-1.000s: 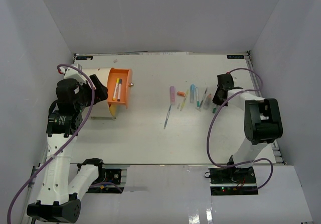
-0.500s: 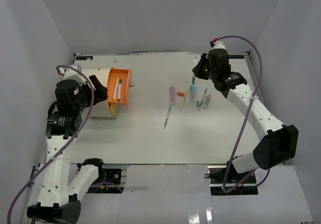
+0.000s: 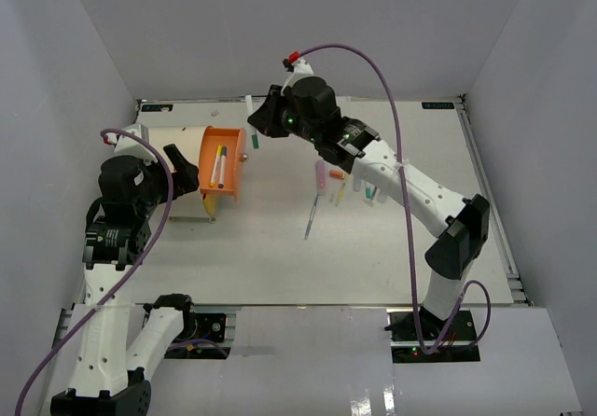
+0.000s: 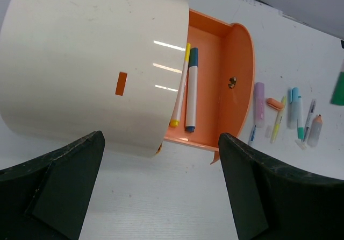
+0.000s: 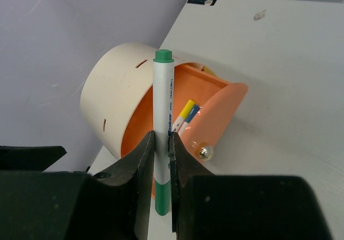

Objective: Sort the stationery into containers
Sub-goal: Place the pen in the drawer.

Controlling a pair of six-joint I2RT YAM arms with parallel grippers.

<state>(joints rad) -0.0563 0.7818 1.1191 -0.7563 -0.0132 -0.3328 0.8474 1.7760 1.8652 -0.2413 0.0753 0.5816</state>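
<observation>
My right gripper (image 3: 256,122) (image 5: 161,143) is shut on a white marker with green ends (image 5: 162,100), held upright in the air. It hangs just to the right of the pulled-out orange drawer (image 3: 222,162) (image 5: 226,108) of the cream drum (image 3: 173,150) (image 4: 91,62). A yellow-capped marker (image 4: 181,84) and a blue-capped marker (image 4: 191,89) lie inside the drawer (image 4: 215,46). Several more pens and markers (image 3: 350,181) (image 4: 290,113) lie loose mid-table. My left gripper (image 3: 187,175) (image 4: 161,186) is open and holds nothing, high beside the drum's near side.
A brass knob (image 5: 203,153) sticks out of the drawer's front. A thin pen (image 3: 311,218) lies apart from the loose group. Grey walls close in the table on three sides. The right arm stretches across the table's far half.
The right arm swung from the loose pens at the right across to the drawer, carrying the green marker. The left arm shifted only slightly.
</observation>
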